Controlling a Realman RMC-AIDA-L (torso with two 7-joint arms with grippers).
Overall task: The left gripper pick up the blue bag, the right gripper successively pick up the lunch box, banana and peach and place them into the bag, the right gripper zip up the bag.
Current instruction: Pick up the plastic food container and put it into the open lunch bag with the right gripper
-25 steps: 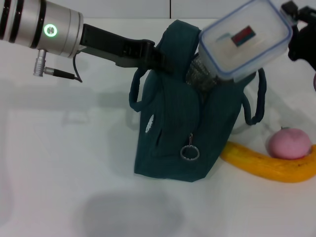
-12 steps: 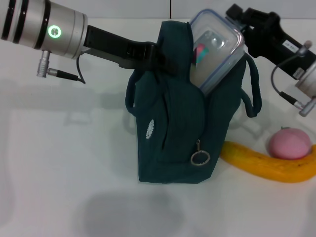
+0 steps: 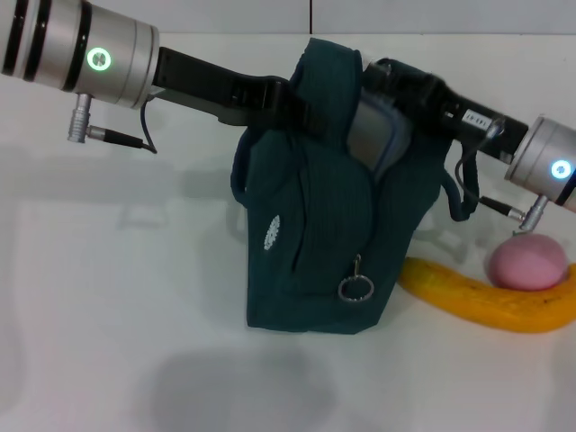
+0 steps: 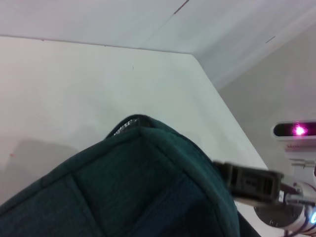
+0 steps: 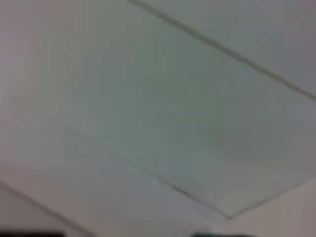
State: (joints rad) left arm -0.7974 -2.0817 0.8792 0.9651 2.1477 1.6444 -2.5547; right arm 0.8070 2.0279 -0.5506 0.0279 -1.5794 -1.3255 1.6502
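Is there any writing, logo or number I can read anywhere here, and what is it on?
No text is readable.
White label on the right hand: dark marks, too small to read.
Pale oval patch on the blue bag: too blurred to read.
Lunch box: its label is hidden in the bag.

Blue bag [image 3: 315, 243] stands mid-surface, its top mouth blocked: left gripper [image 3: 292, 112] clamps rim from left, right gripper [image 3: 382, 85] reaches in from right, lunch box [image 3: 373, 135] partly inside opening. Right of bag base, banana [image 3: 477, 301] and peach [image 3: 528, 261] crowd near edge, touching each other. Surface [image 3: 117, 297] left of and in front of bag open.
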